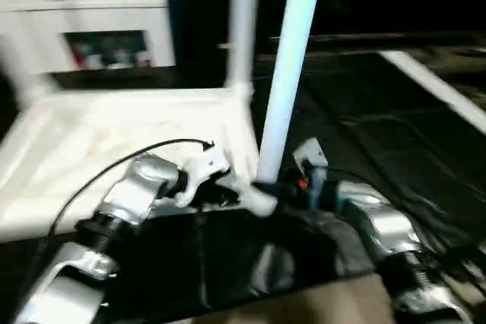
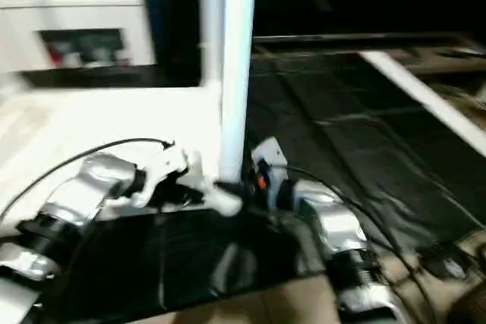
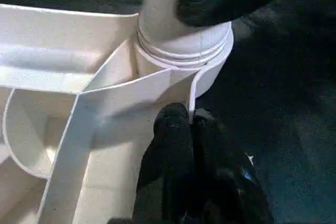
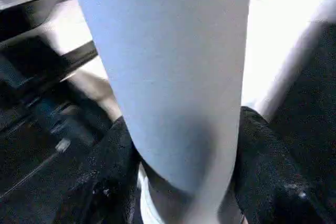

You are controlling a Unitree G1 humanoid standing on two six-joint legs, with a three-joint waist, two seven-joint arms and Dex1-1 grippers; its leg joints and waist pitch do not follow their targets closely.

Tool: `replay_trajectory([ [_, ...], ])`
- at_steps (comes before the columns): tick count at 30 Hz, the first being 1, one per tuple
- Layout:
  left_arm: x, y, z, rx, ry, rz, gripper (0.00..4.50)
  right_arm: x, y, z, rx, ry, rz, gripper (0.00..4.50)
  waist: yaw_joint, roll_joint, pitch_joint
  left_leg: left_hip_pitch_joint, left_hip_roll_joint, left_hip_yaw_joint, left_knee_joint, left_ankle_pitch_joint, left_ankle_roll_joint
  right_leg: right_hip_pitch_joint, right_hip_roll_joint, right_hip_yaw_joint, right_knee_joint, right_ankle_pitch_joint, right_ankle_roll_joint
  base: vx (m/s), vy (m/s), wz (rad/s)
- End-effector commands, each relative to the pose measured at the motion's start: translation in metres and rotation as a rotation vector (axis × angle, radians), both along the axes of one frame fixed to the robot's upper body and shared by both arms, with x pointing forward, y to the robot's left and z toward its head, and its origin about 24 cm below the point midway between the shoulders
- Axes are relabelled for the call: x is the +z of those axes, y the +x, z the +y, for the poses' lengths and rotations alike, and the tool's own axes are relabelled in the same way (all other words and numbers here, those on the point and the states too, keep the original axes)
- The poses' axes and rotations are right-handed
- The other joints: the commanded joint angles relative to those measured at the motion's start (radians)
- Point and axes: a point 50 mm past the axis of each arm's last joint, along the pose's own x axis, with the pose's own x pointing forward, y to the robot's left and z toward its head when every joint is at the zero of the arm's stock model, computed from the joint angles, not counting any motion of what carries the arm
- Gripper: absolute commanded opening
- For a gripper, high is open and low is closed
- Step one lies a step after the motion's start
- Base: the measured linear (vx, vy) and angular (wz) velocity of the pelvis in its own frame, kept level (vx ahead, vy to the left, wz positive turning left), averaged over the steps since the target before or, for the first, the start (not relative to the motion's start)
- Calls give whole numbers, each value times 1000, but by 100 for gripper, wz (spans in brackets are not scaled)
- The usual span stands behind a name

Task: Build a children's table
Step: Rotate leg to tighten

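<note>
The white table top (image 1: 99, 149) lies upside down, ribbed underside up. One white leg (image 1: 243, 20) stands upright in its far right corner socket. A second leg (image 1: 292, 73) stands in the near right corner socket (image 3: 184, 51), leaning slightly. My right gripper (image 1: 269, 186) is shut on this leg just above the socket, and its black fingers (image 4: 262, 156) flank the tube (image 4: 173, 77). My left gripper (image 3: 188, 116) is shut on the thin rim of the top beside that socket. A flat white strip lies on the floor to the right.
A black sheet (image 1: 364, 134) covers the floor under and right of the table top. A white cabinet (image 1: 91, 20) stands at the back left. Brown flooring (image 1: 319, 301) shows at the near edge, and cables run along both forearms.
</note>
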Motion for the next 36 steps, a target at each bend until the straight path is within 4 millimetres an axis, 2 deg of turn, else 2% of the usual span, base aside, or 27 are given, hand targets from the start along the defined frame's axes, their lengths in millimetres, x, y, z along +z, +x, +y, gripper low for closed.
replay_trajectory([
  [1,9,4,-40,16,-90,-37,0,-8,-9,51,59,68,120,209,-13,28,-33,-23,53,-28,-142,-746,-9,80,-34,9,-15,-483,-32,-69,2,-12],
  [2,10,8,-42,69,-98,-52,0,-7,-5,56,10,70,130,209,10,32,-31,-50,83,-28,-197,-833,-17,102,-32,54,107,-260,-73,-66,-24,0],
  [3,12,10,-44,110,-104,-64,0,-6,-2,59,-28,72,140,209,15,24,-21,-45,84,-15,-214,-848,-11,88,-25,74,125,-242,-72,-66,-24,0],
  [4,12,10,-44,110,-104,-64,0,-6,-2,59,-28,72,140,209,13,-20,-15,28,16,16,-132,-754,-12,6,-22,85,-9,-602,-24,-3,-86,16],
  [5,13,12,-45,140,-109,-70,0,-6,0,60,-62,67,151,209,0,-71,4,165,-102,63,134,-418,-8,-175,-39,8,-217,-1170,76,-29,-92,2],
  [6,13,13,-46,152,-111,-72,0,-7,0,61,-76,65,156,209,2,-42,-13,121,-96,51,119,-334,25,-116,-87,46,-189,-1189,70,-29,-92,2],
  [7,14,13,-46,160,-113,-75,0,-7,1,61,-85,61,158,209,-2,-46,-21,43,-64,28,58,-306,43,-4,-133,60,-149,-1104,71,41,23,-44],
  [8,15,15,-47,183,-119,-82,0,-8,3,61,-111,50,163,243,18,-12,-65,-24,-2,-19,-44,-216,32,72,-99,52,-54,-629,60,85,45,-29],
  [9,16,15,-47,199,-121,-86,0,-9,4,60,-124,41,159,264,21,-5,-65,-6,6,-20,-52,-193,30,56,-96,52,-44,-483,15,85,45,-29],
  [10,16,15,-47,206,-119,-87,0,-9,4,59,-122,37,147,277,16,0,-59,-5,3,-11,-62,-158,33,48,-81,55,-36,-311,-79,0,0,0],
  [11,16,15,-46,206,-115,-89,0,-9,4,58,-113,41,136,278,11,-11,-43,-1,-5,2,-68,-220,36,36,-67,52,-49,-361,-103,0,0,0],
  [12,15,15,-44,205,-111,-91,0,-8,4,56,-113,50,132,278,11,-14,-41,11,-11,6,-65,-270,35,28,-64,49,-58,-435,-98,0,0,0],
  [13,15,15,-44,205,-111,-91,0,-8,4,56,-113,50,132,305,10,-16,-39,19,-16,8,-63,-304,36,23,-64,45,-68,-503,-86,0,0,0],
  [14,15,14,-42,196,-103,-93,0,-7,4,52,-101,48,102,318,8,-11,-40,17,-17,7,-62,-328,45,26,-67,38,-83,-572,-54,0,0,0],
  [15,14,14,-40,187,-96,-98,0,-6,4,48,-87,36,72,318,9,-9,-42,16,-14,6,-63,-326,48,26,-68,38,-84,-567,-49,0,0,0],
  [19,13,11,-34,135,-80,-100,0,-3,3,31,-38,17,16,350,15,-10,-43,12,-6,4,-71,-306,57,28,-68,45,-76,-504,-65,0,0,0],
  [22,12,7,-29,81,-62,-98,0,0,1,12,10,15,-25,371,26,-11,-49,7,2,8,-74,-221,68,31,-70,63,-51,-378,-132,17,-3,2],
  [23,11,4,-26,26,-54,-98,0,4,0,0,45,7,-53,398,28,-13,-52,8,2,11,-71,-194,76,30,-67,67,-43,-346,-150,81,-21,14],
  [25,11,2,-24,-10,-49,-93,0,6,-1,-8,70,8,-62,398,34,-15,-54,13,0,17,-68,-172,88,25,-67,72,-41,-326,-170,59,-23,14],
  [26,11,-2,-21,-74,-44,-86,0,11,-3,-19,117,4,-83,412,37,-14,-55,17,1,26,-65,-150,97,18,-65,76,-37,-321,-202,62,-43,16],
  [27,11,-4,-20,-117,-42,-83,0,13,-5,-25,151,1,-93,412,41,-15,-58,14,0,27,-64,-140,102,22,-66,77,-35,-315,-206,62,-43,16],
  [28,11,-8,-18,-185,-40,-79,0,17,-8,-32,207,-9,-107,412,45,-15,-61,5,1,29,-61,-91,112,27,-63,81,-20,-255,-223,62,-48,11],
  [30,11,-12,-15,-250,-31,-72,0,20,-11,-38,264,-26,-125,412,58,-9,-65,10,3,34,-55,-36,130,20,-65,84,-6,-171,-248,56,-45,12],
  [31,11,-14,-14,-274,-26,-67,0,21,-12,-40,288,-32,-131,412,60,-10,-68,7,2,35,-50,-13,138,22,-63,84,0,-137,-256,0,0,0],
  [32,11,-18,-12,-330,-13,-50,0,24,-16,-44,349,-47,-143,412,68,-17,-71,-5,1,34,-43,48,154,26,-60,84,16,-55,-273,0,0,0],
  [34,10,-21,-8,-394,9,-36,0,27,-20,-47,430,-60,-158,412,77,-13,-70,-8,2,34,-41,57,166,26,-60,81,21,-49,-274,0,0,0],
  [36,9,-24,-5,-451,37,-24,0,29,-24,-49,508,-67,-160,412,82,-14,-68,-11,4,35,-41,31,158,27,-59,80,17,-92,-258,0,0,0],
])
